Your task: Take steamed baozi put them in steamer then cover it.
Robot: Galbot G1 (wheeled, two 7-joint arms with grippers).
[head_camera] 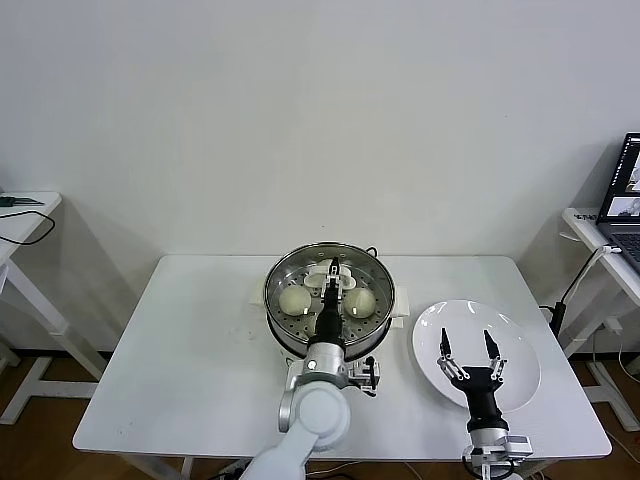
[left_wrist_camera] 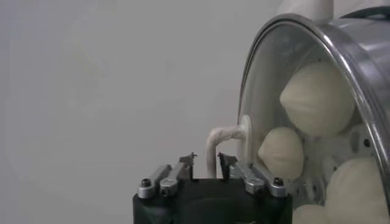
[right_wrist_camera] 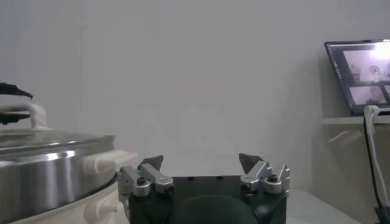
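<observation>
The steamer [head_camera: 276, 312] stands mid-table with the glass cover [head_camera: 318, 256] seated on it. Through the glass I see steamed baozi [head_camera: 294, 300] [head_camera: 360, 301] on the perforated tray; the left wrist view shows four of them [left_wrist_camera: 317, 97] [left_wrist_camera: 281, 152] [left_wrist_camera: 359, 189]. My left gripper [head_camera: 333, 275] [left_wrist_camera: 207, 159] is over the cover, open, its fingers straddling the white handle [left_wrist_camera: 219, 135] with a small gap on each side. My right gripper [head_camera: 470, 345] [right_wrist_camera: 210, 161] hangs open over the white plate [head_camera: 520, 345], holding nothing. The steamer [right_wrist_camera: 42, 176] and cover [right_wrist_camera: 36, 143] also show in the right wrist view.
The white plate lies right of the steamer and bears nothing. A laptop [head_camera: 625, 195] [right_wrist_camera: 359, 73] sits on a side table at the far right, with a cable hanging by it. Another small table [head_camera: 25, 215] stands at the far left.
</observation>
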